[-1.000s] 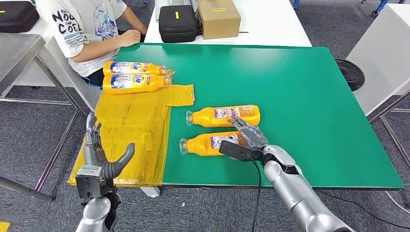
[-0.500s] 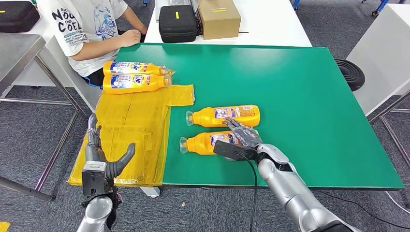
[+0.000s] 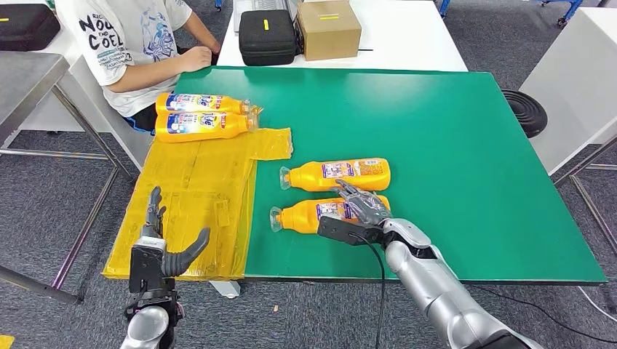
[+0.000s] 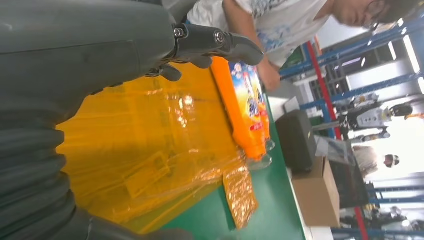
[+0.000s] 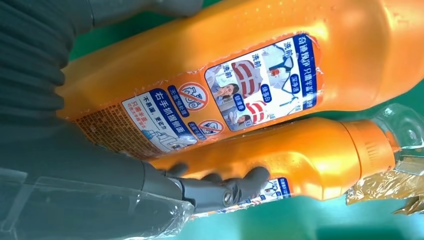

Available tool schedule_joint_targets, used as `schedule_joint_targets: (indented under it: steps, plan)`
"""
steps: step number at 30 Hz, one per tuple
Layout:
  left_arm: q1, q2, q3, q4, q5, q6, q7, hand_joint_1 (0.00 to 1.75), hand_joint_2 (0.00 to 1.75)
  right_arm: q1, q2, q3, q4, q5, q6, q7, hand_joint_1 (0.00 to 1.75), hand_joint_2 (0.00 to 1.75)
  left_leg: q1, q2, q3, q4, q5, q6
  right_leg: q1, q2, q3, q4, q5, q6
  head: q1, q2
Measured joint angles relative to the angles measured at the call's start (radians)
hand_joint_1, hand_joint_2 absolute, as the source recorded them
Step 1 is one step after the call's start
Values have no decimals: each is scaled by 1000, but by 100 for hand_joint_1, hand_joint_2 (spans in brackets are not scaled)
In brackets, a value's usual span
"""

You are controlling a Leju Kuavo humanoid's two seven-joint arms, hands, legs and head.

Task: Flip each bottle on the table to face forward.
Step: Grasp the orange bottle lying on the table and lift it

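Observation:
Two orange bottles lie side by side mid-table on the green table (image 3: 451,160), caps to the left: the far one (image 3: 338,174) and the near one (image 3: 302,216). My right hand (image 3: 358,212) lies over the near bottle's base end. In the right wrist view that bottle (image 5: 210,85) shows its back label, with the thumb on one side and the fingers (image 5: 220,187) curled into the gap beside the far bottle (image 5: 310,155). Two more bottles (image 3: 200,103) (image 3: 200,125) lie on a yellow plastic sheet (image 3: 196,196). My left hand (image 3: 161,247) is empty, fingers spread, by the sheet's front edge.
A person (image 3: 138,43) sits at the table's back left corner, an arm close to the two far bottles. A black case (image 3: 267,35) and a cardboard box (image 3: 329,27) stand on the white table behind. A black round object (image 3: 527,109) lies on the floor at right.
My right hand has slid a little left and towards me along the near bottle, settling lower on it. My left hand has dropped lower. The bottles have not moved.

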Motion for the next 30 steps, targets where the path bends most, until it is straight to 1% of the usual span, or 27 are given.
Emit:
schedule_joint_targets:
  steps: [4,9,13,20,25,30]
  plan:
    - [0,6,0,5,18,-25,10,0,175,-3,-1,6,1,-1,11,0,145,175,0,0,1,0,0,0,0,0,1,0,0,0,0,0]
    - [-1,13,0,15,32,-41,12,0,175,-6,-2,8,5,0,12,-2,146,175,0,0,2,0,0,0,0,0,1,0,0,0,0,0]
    - [-2,16,0,20,37,-45,15,0,175,-8,-2,10,8,0,13,-3,155,175,0,0,2,0,0,0,0,0,1,0,0,0,0,0]
    - [-4,20,0,29,55,-62,19,0,175,-9,-10,13,14,1,22,-2,163,175,0,0,3,0,0,0,0,0,2,0,0,0,0,0]
    - [-9,23,0,37,62,-64,20,0,175,-17,-16,15,23,1,40,-6,174,175,0,0,4,0,0,0,0,0,3,0,0,0,0,0]
    - [-14,26,0,45,66,-65,20,0,175,-30,-16,20,41,-3,52,-18,175,175,0,0,6,0,0,0,0,0,4,0,0,0,0,0]
